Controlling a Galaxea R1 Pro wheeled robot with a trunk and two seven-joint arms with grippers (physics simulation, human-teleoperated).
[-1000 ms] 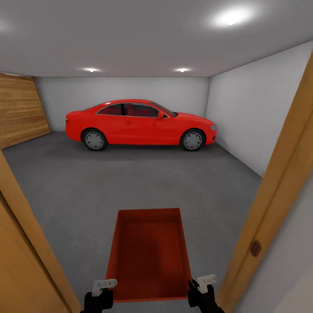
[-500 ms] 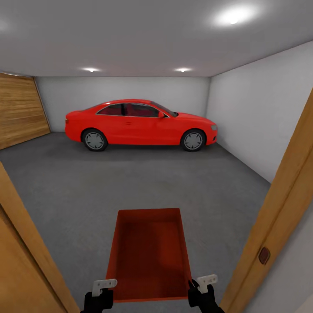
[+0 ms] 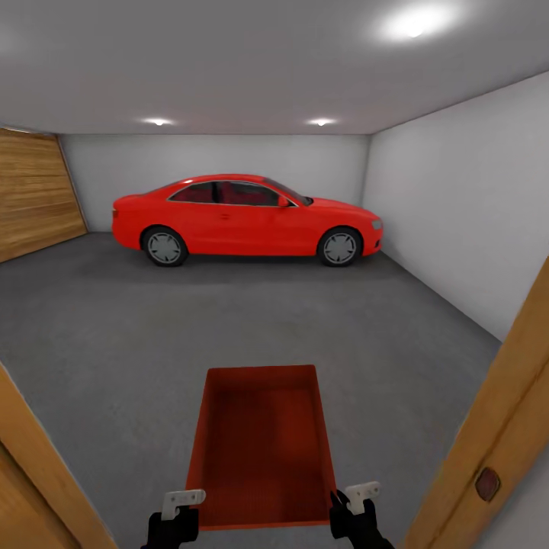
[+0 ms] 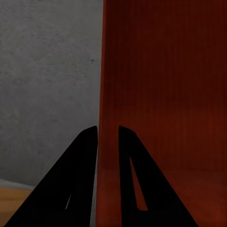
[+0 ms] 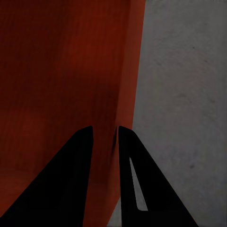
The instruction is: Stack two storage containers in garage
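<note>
An orange-red storage container (image 3: 261, 446) is held out in front of me above the dark grey concrete floor (image 3: 191, 320) of the garage. My left gripper (image 3: 181, 509) is shut on its left wall near the near corner; in the left wrist view the two black fingers (image 4: 87, 156) pinch the thin wall of the storage container (image 4: 165, 94). On the right wall near the near corner my right gripper (image 3: 354, 503) is shut, and the right wrist view has its fingers (image 5: 85, 151) clamped on the container (image 5: 61, 85) wall. The bin is empty.
A red car (image 3: 244, 217) is parked at the far wall. A wooden plank door (image 3: 34, 191) fills the left wall. Wooden doorframe posts (image 3: 488, 450) flank me at both lower corners. Pale grey walls (image 3: 457, 198) bound the room, with open floor between me and the car.
The view has advanced through the doorway: both doorframe posts have slid outward and down. The container and both grippers keep the same hold.
</note>
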